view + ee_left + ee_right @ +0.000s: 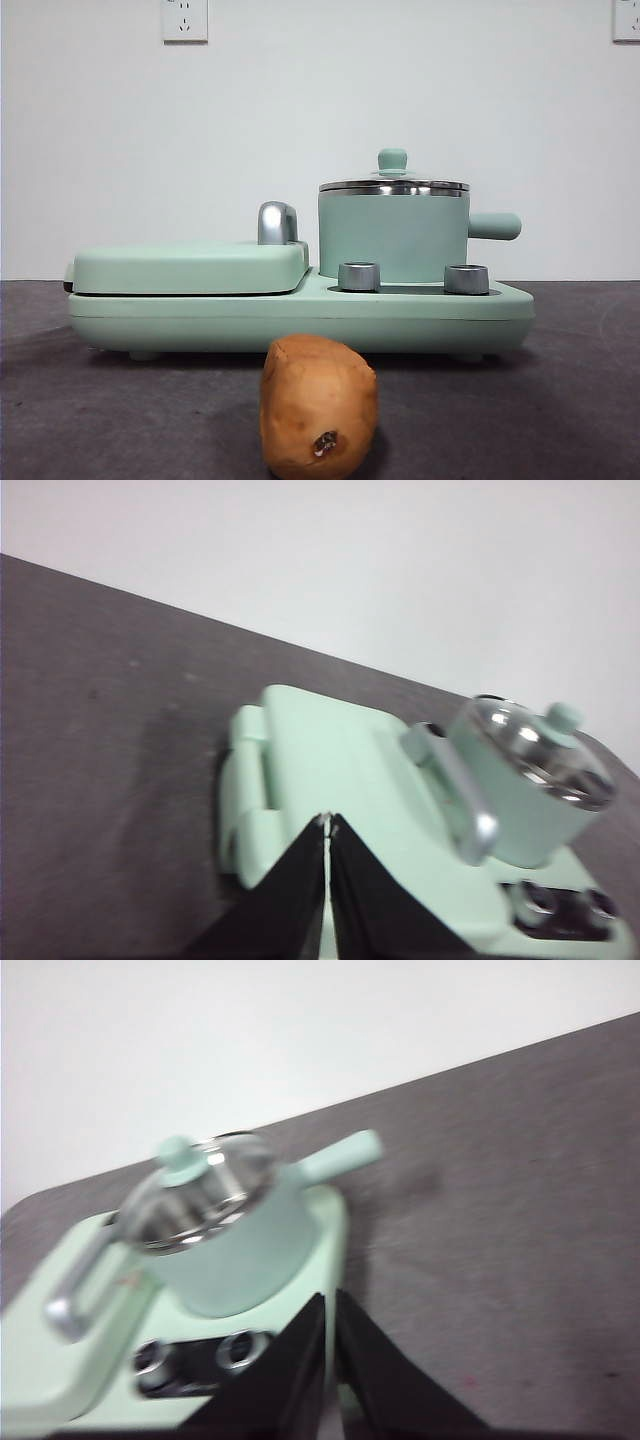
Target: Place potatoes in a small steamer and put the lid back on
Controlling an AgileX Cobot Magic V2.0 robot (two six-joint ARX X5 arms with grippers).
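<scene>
Lies at the bottom centre of the front view: potato (pixel 319 406), brown, oval, long axis roughly upright in the frame with a slight lean, dark blemish low on the near face, resting on the dark table (pixel 560 400) just in front of the cooker base (pixel 300 318) and apart from it. Sits right of centre on that base: steamer (pixel 393 238), upright, stubby handle pointing toward the right edge of the frame. Closes the steamer: lid (pixel 393 184), glass, steel-rimmed, green knob on top. Fills the left half of the base: flat griddle (pixel 190 267) with chrome handle (pixel 277 223) beside the steamer. Front the steamer: two steel knobs (pixel 359 276). Hovers above the griddle in its wrist view: left gripper (pixel 327 822), jaws pressed together, gripping nothing. Hangs near the steamer side of the base: right gripper (pixel 330 1298), jaws likewise closed and bare.
</scene>
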